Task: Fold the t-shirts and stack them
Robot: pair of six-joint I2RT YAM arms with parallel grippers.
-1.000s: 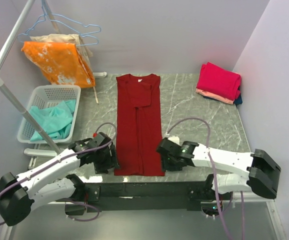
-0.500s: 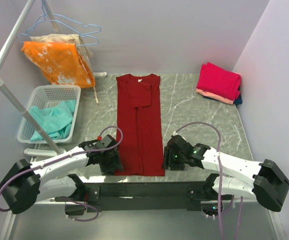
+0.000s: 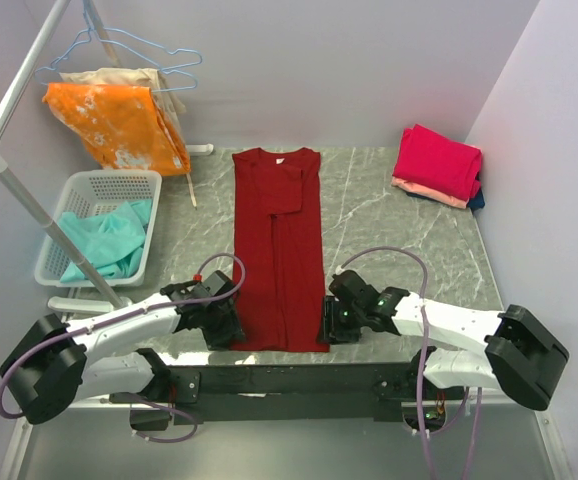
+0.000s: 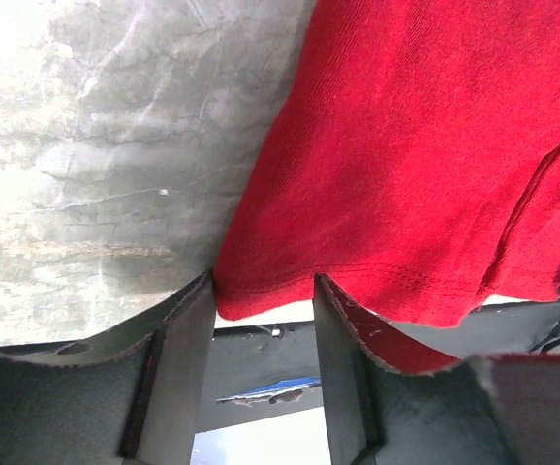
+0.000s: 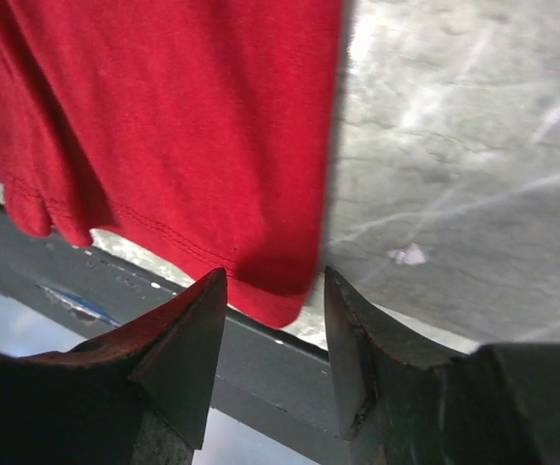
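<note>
While the grey marbled table [image 3: 399, 230] fills most of the scene, the maroon t-shirt [image 3: 279, 250] lies flat down its middle. It is folded into a long strip, collar at the far side and hem at the near edge. At the left, a white basket [image 3: 89, 185] holds a teal t-shirt [image 3: 109, 245]. On the far right corner, a folded pink t-shirt [image 3: 437, 160] tops a peach one [image 3: 424, 190] and a dark blue one [image 3: 479, 200]. The left gripper [image 3: 224, 325] sits at the hem's left corner and the right gripper [image 3: 331, 325] at its right corner. Both have jaws apart, the cloth corner at their fingertips, unpinched.
</note>
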